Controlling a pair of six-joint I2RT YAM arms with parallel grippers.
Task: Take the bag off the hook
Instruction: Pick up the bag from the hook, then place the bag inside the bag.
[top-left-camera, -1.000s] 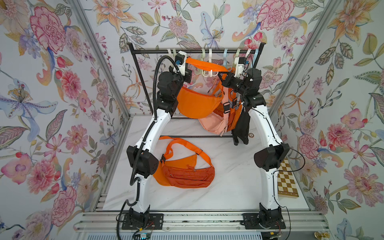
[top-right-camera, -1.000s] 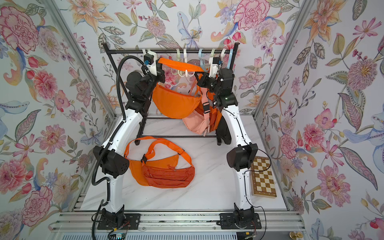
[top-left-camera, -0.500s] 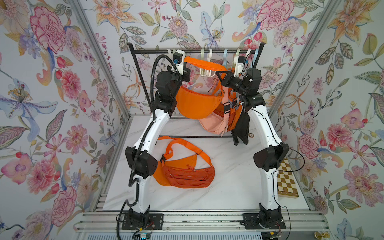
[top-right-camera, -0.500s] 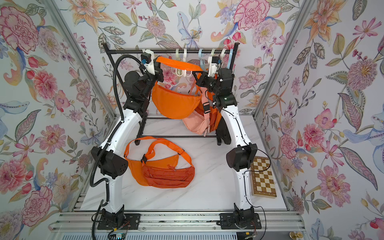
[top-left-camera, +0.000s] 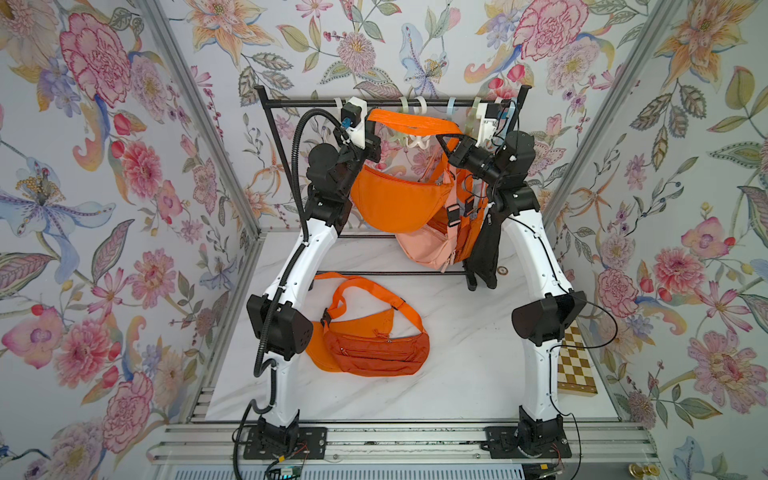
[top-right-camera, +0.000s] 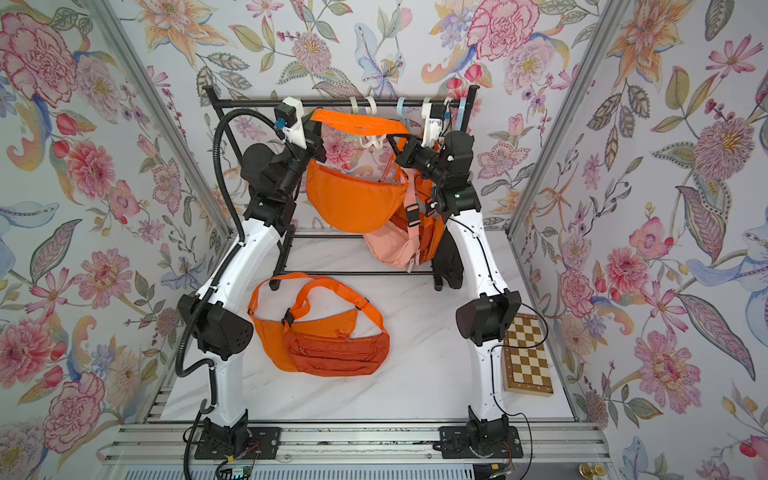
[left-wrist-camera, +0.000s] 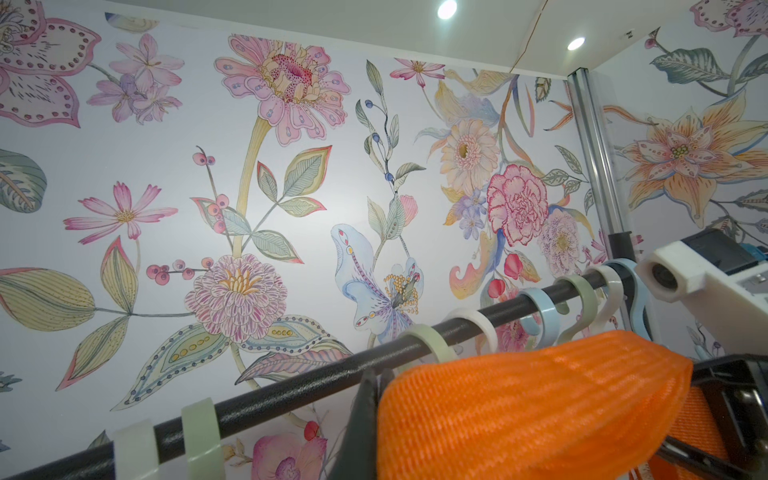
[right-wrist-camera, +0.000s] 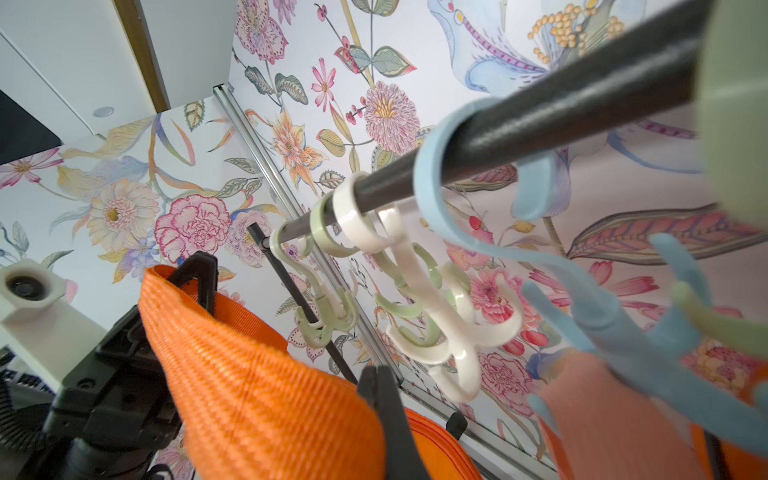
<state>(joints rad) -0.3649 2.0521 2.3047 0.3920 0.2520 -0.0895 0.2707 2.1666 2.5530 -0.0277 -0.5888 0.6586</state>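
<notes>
A: Start at the front. What's closest?
B: Two spare orange bags lie heaped on the marble table between the arms, and a chessboard sits at its right edge. Neither claw is near them

A: And further back?
B: The bag we want, bright orange, hangs in the air in front of the rack. Its strap is stretched almost level between the two claws. The left gripper is pinched tight on one end of the strap and the right gripper on the other

A: Is it off the hook?
B: It looks so. In the right wrist view the white hook shows bare prongs, and the webbing is beside it, not on it. The rail runs just behind the strap, with more hooks along it

A: How will it handle?
B: Light, soft and floppy, I'd judge. The pouch sags and would swing. The woven strap is the place to hold: flat, ribbed, not slippery. A grip near each end holds the loop wide

A: Anything to snag on?
B: A pink bag and a black one hang close on the right. The pouch touches or merely overlaps the pink one; I can't tell which. I'd draw it toward the table, away from them
</notes>
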